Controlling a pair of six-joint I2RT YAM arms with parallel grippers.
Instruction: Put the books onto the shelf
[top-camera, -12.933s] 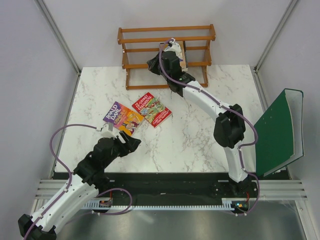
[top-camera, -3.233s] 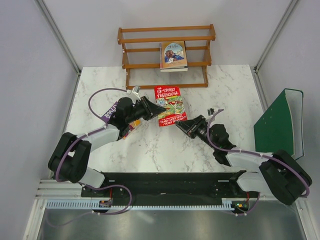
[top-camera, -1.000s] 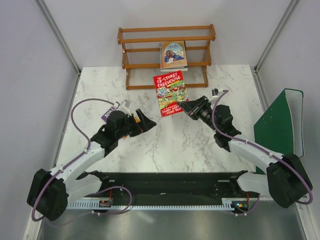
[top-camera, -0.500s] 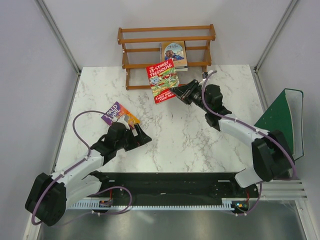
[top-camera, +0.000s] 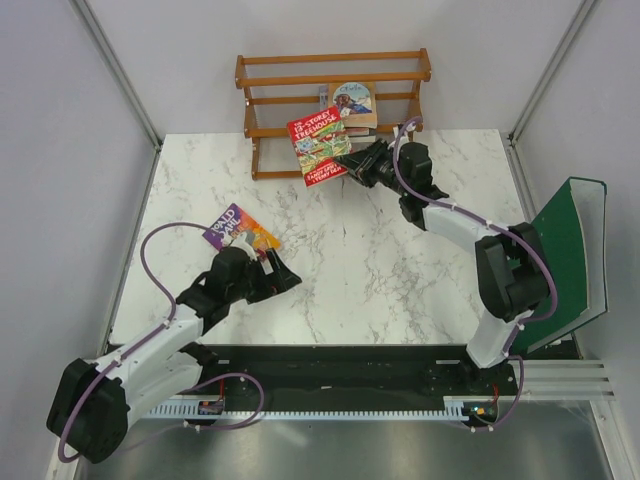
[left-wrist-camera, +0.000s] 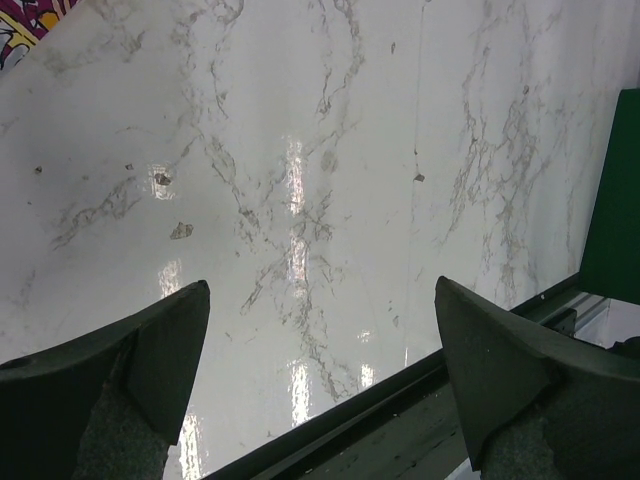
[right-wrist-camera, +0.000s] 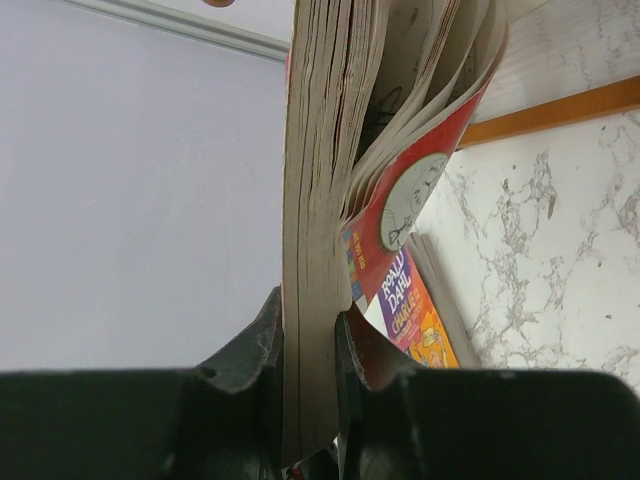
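The Roald Dahl book (top-camera: 240, 231) is lying flat on the table (top-camera: 400, 260), my left gripper (top-camera: 283, 276) idling beside it, jaws wide apart. My right gripper (top-camera: 352, 160) is clamping the red book (top-camera: 318, 147) (pages fanning loose) in front of the shelf (top-camera: 290, 60); I reckon that splayed cover could catch a rail.

The top camera looks steeply down on the whole white marble surface (top-camera: 400, 270); the wrist cameras sit close behind the left claw (left-wrist-camera: 322, 285) and the right claw (right-wrist-camera: 308, 310), sharing that marble.
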